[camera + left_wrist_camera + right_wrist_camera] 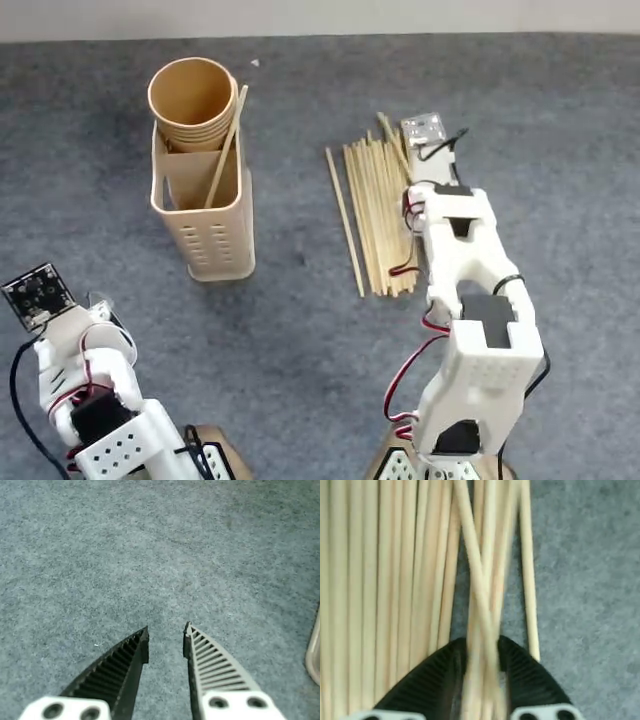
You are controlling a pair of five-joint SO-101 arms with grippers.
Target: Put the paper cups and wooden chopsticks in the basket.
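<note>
right arm has the sticks

we see the right gripper pinched narrow on a couple of wooden chopsticks, long axis straight ahead of the jaws, rest of pile just beside. basket, well apart past the pile, holds stacked paper cups + one chopstick. left gripper part open, empty, over carpet.

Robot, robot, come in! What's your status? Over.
Left gripper open over the mat. Right gripper shut on chopsticks at the pile. Paper cups and one chopstick in the basket.
</note>
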